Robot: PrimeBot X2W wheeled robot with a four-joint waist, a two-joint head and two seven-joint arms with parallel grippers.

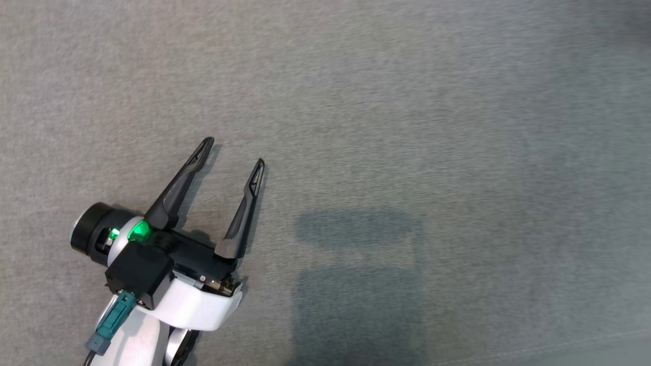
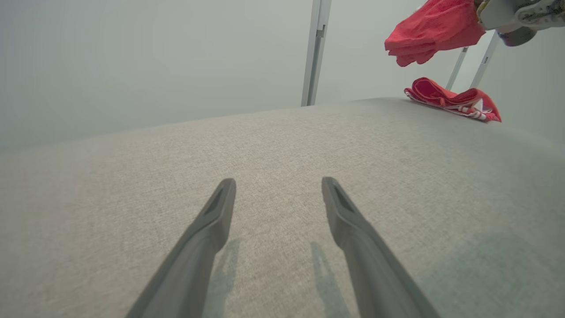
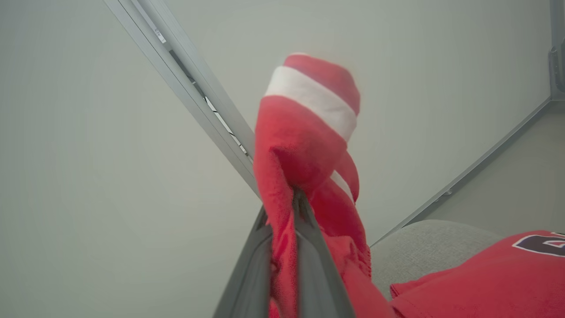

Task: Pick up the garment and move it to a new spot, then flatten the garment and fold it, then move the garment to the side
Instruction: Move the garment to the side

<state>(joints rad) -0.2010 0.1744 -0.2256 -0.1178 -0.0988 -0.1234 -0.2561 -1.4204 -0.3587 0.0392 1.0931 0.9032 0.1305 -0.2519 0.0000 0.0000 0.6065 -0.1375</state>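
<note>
The garment [image 3: 304,132] is red with a white band. My right gripper [image 3: 282,203] is shut on a bunch of it and holds it up in the air. In the left wrist view the same garment [image 2: 435,31] hangs at the top right, below my right arm's pale wrist [image 2: 516,15]. My left gripper [image 1: 234,151] stands open at the lower left of the head view, just above the grey fabric surface [image 1: 407,127]. Nothing lies between its fingers [image 2: 212,221].
More red cloth with white stripes [image 2: 450,99] lies bunched at the far right edge of the grey surface [image 2: 265,145]. Red fabric with dark lettering [image 3: 507,269] lies on the surface at the lower right. Metal frame posts [image 2: 315,53] stand behind the surface.
</note>
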